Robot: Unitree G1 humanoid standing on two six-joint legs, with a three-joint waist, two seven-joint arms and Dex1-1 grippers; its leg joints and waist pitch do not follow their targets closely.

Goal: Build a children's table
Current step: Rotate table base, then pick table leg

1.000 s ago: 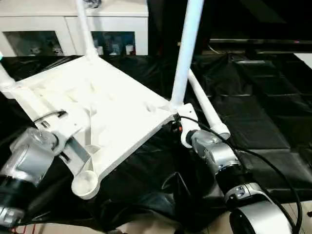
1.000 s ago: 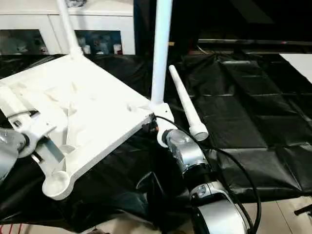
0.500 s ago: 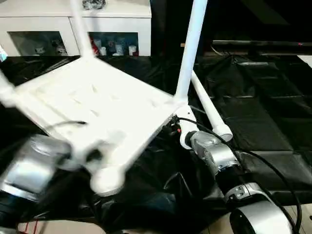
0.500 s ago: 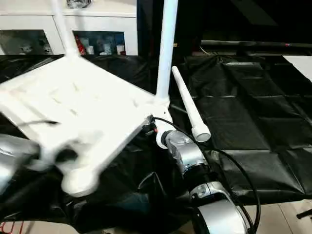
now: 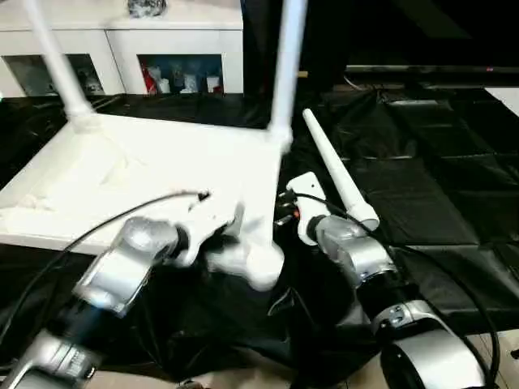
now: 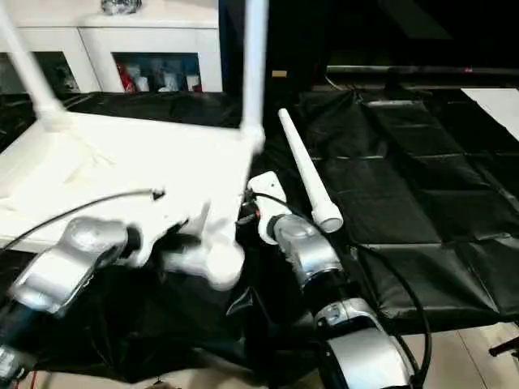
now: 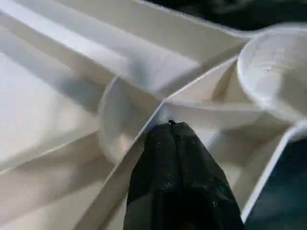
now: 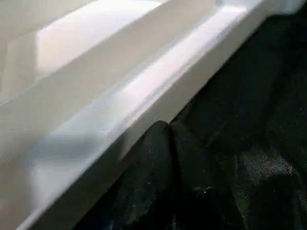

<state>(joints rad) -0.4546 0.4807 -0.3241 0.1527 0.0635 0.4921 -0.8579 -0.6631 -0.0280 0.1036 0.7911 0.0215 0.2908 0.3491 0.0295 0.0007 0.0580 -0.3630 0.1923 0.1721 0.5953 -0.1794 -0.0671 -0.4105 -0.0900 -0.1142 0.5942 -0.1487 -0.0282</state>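
Two smooth tube legs (image 5: 284,73) rise from ribbed plastic tabletop (image 5: 154,174).

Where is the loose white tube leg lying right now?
The loose white tube leg lies on the black sheet, just right of the white plastic tabletop, ahead of the right gripper.

Two head cameras, set side by side, look forward and down over the robot's silver forearms at the upturned tabletop (image 5: 146,174) on a black-covered surface (image 5: 438,178), sharing nearly the same scene. The left wrist camera sits very close along its gripper (image 7: 171,125), facing the tabletop's ribs. The right wrist camera, equally near, looks along its gripper (image 8: 169,125) at the tabletop's edge.
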